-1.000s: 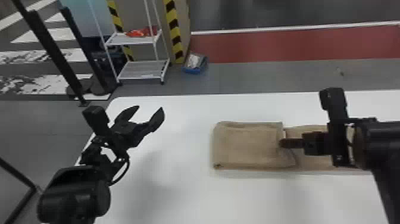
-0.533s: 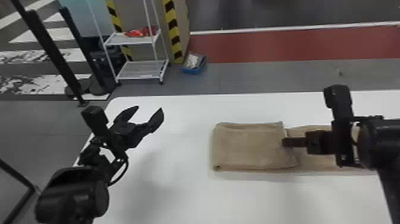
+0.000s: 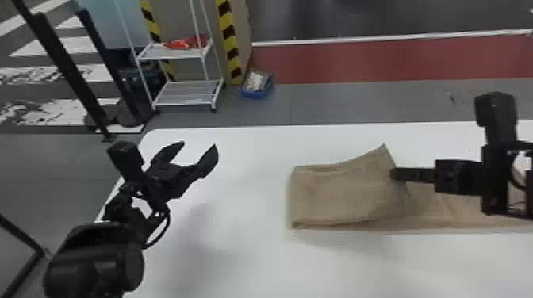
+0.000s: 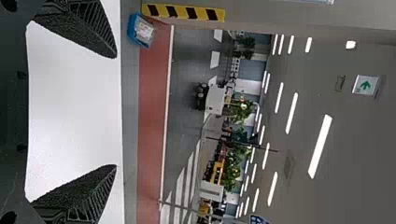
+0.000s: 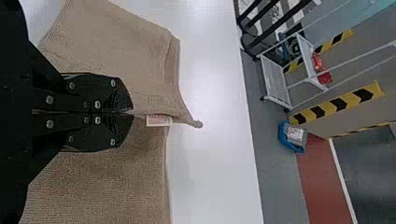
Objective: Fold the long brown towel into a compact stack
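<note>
The right gripper (image 3: 393, 174), its fingers pinched closed on the brown towel (image 3: 337, 194), has risen slightly and moved right since the earlier frame, drawing up the folded layer's edge, which lay flat then and now peaks on the far side. The towel lies on the table's right half, its single length running right beneath the gripper. The right wrist view adds a pale tag (image 5: 159, 120), apparently sewn on, beside the fingertips. The left gripper (image 3: 199, 144) stands spread and empty above the white table (image 3: 246, 253)'s left side. Beyond, a blue bin (image 3: 257, 94) sits on the floor, right of a white rack (image 3: 184, 94).
</note>
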Motion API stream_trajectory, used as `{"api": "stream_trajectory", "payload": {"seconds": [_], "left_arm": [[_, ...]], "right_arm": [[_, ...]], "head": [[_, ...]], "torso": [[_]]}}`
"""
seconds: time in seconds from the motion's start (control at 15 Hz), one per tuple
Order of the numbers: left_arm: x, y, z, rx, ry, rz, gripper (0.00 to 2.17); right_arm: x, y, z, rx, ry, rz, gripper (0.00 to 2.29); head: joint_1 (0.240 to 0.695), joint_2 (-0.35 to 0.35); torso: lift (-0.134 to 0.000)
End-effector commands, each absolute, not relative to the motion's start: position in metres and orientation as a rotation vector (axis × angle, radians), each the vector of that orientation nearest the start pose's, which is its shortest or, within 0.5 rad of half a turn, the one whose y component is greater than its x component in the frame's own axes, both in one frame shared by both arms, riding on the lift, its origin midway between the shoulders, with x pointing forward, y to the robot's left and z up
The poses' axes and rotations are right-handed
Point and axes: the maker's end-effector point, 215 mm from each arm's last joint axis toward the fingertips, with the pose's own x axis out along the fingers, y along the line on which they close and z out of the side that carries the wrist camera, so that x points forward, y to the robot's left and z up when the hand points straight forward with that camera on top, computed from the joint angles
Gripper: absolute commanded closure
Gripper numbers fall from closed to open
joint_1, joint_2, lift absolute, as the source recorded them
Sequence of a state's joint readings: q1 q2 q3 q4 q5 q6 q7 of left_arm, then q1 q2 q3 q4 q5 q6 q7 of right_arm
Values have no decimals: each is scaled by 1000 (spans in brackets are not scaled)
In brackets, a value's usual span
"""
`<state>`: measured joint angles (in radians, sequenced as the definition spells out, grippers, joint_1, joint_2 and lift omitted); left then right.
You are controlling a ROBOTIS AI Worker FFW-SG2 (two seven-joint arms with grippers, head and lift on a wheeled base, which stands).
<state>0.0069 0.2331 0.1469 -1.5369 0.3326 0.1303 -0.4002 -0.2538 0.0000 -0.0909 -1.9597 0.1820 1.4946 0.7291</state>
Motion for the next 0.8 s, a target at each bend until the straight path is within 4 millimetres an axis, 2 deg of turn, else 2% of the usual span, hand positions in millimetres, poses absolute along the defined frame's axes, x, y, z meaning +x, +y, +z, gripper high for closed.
{"api": "stream_trajectory", "payload": {"seconds": [0.0,0.13,0.2,0.4,0.6,0.73], "left_arm": [[581,298,-367,-135,115,-262,46],[581,293,-369,-135,117,-264,66],[581,293,-370,-135,120,-264,66],[583,289,-368,-131,117,-268,66],[585,276,-371,-124,132,-288,66],[586,274,-373,-112,138,-287,66]], "right_arm": [[521,-194,-336,336,771,410,1180],[522,-225,-311,384,698,379,1180],[520,-235,-308,403,682,368,1180],[506,-280,-306,488,640,312,1180],[490,-320,-319,516,645,251,1180],[487,-346,-312,519,624,213,1180]], "head": [[695,143],[695,122],[695,98],[695,62],[695,12],[695,-23]], "torso": [[-124],[-124],[-124],[-124],[-124],[-124]]}}
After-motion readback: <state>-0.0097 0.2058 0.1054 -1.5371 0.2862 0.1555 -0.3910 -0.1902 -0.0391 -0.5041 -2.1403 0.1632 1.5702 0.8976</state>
